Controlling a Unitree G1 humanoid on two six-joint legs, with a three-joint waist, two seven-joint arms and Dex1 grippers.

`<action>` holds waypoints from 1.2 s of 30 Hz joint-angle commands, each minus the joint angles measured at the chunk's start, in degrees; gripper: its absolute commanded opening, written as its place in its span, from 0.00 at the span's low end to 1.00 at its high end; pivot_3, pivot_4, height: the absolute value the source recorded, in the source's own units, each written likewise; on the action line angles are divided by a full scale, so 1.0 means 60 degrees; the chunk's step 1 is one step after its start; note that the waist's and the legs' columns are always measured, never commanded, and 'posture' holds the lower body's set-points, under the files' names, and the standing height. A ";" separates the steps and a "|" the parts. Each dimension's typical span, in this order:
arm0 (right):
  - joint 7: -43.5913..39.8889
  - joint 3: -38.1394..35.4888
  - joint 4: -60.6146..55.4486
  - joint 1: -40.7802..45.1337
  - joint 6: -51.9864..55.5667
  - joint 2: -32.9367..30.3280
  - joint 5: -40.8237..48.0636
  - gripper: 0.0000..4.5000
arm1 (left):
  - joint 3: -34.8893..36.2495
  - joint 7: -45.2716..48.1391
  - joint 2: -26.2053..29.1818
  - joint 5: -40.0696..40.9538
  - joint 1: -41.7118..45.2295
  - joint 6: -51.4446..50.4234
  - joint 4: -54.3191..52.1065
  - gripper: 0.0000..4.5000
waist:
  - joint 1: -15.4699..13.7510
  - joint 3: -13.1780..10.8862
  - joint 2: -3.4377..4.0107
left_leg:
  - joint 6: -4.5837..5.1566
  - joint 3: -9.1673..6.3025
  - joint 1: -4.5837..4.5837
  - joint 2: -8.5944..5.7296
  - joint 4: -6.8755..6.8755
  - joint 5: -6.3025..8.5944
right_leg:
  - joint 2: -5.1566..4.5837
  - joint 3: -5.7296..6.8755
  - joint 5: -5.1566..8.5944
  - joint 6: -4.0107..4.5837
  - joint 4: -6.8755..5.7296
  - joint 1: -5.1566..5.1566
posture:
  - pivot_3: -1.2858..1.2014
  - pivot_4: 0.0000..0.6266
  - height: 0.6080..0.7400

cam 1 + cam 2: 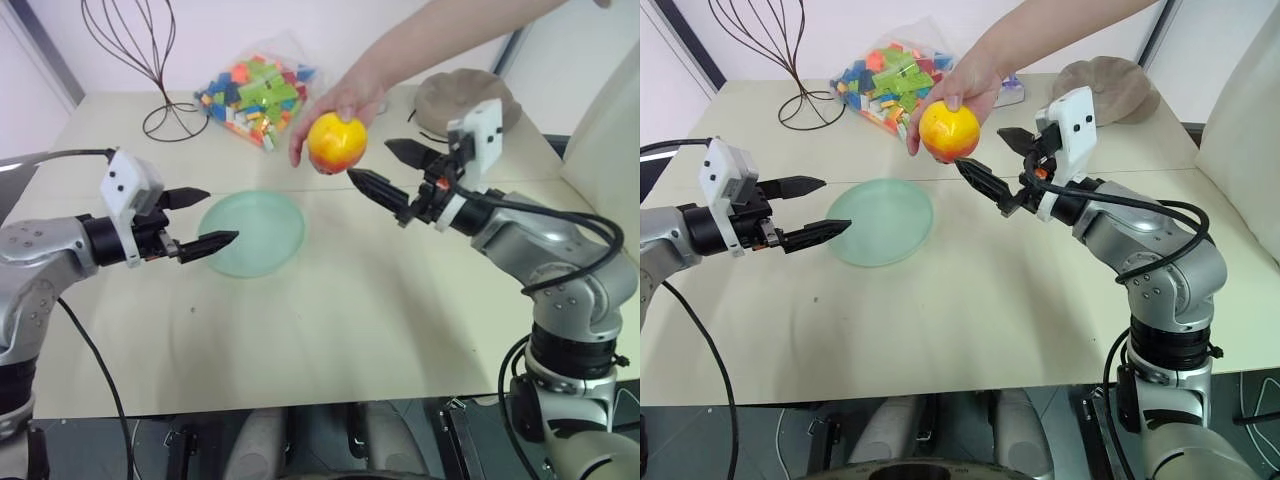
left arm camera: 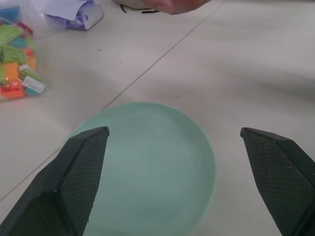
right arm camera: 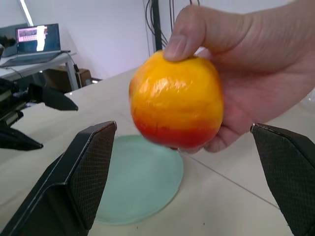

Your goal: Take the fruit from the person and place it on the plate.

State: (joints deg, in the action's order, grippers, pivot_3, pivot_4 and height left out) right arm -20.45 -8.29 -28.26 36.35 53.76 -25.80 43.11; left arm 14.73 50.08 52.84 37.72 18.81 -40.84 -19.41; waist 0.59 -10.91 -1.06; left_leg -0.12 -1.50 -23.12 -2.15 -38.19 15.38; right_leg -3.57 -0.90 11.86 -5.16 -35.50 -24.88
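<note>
The left gripper is hovering with its jaws spread wide just at the near-left edge of the plate, which is lying bare on the table. The right gripper is reaching in with its fingers wide apart, gripping nothing. Just beyond its tips, the person's hand is holding the fruit in the air, above the table beside the plate's far-right edge. Further back, a bag of toy bricks, a wire stand and a beige hat are sitting.
</note>
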 commanded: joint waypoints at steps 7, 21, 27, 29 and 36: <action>0.0164 0.0235 0.0217 0.0575 -0.0435 0.0444 -0.0055 1.00 | 0.0187 -0.0105 0.0027 0.0094 0.0163 0.0050 -0.0324 1.00 | 0.0043 -0.0001 0.0001 | 0.0000 0.0001 0.0001 0.0000 0.0005 0.0000 | 0.0004 0.0003 0.0000 0.0000 -0.0006 -0.0008 | 0.52 0.24 1.00; 0.0074 0.1016 0.0867 0.0971 -0.1033 0.1272 -0.0542 1.00 | 0.0368 -0.0203 0.0127 0.0156 0.0103 -0.0036 -0.0455 1.00 | 0.0073 -0.0001 0.0002 | 0.0000 0.0001 0.0001 0.0000 0.0007 0.0000 | 0.0004 0.0002 0.0000 0.0000 -0.0010 -0.0012 | 0.52 0.24 1.00; -0.0205 0.1292 0.1781 0.1321 -0.1672 0.1505 -0.1094 1.00 | 0.0491 -0.0276 0.0167 0.0213 -0.0005 -0.0091 -0.0579 1.00 | 0.0069 -0.0001 0.0002 | 0.0000 0.0002 0.0000 0.0000 0.0008 0.0000 | 0.0004 0.0002 0.0000 0.0000 -0.0013 -0.0016 | 0.52 0.24 1.00; -0.0316 0.1338 0.2002 0.1411 -0.1844 0.1555 -0.1230 1.00 | 0.0530 -0.0312 0.0171 0.0231 -0.0040 -0.0105 -0.0618 1.00 | 0.0065 -0.0001 0.0002 | -0.0001 0.0002 0.0000 -0.0001 0.0008 0.0000 | 0.0003 0.0002 0.0000 -0.0001 -0.0013 -0.0016 | 0.52 0.24 1.00; -0.0524 0.1384 0.2205 0.1487 -0.2064 0.1659 -0.1453 0.72 | 0.0697 -0.0360 0.0158 0.0248 -0.0176 -0.0197 -0.0734 1.00 | 0.0064 -0.0002 0.0003 | -0.0001 0.0001 -0.0001 -0.0001 0.0009 0.0000 | 0.0003 0.0002 0.0000 0.0000 -0.0013 -0.0019 | 0.52 0.24 1.00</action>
State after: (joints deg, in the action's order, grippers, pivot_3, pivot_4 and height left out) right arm -23.13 0.27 -13.88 43.67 42.84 -16.32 34.46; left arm 16.89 48.19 52.96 38.52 17.82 -42.08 -21.90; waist 0.98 -10.92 -1.04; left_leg -0.12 -1.49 -23.13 -2.15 -38.13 15.38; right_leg -3.55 -0.88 11.86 -5.16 -35.58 -25.00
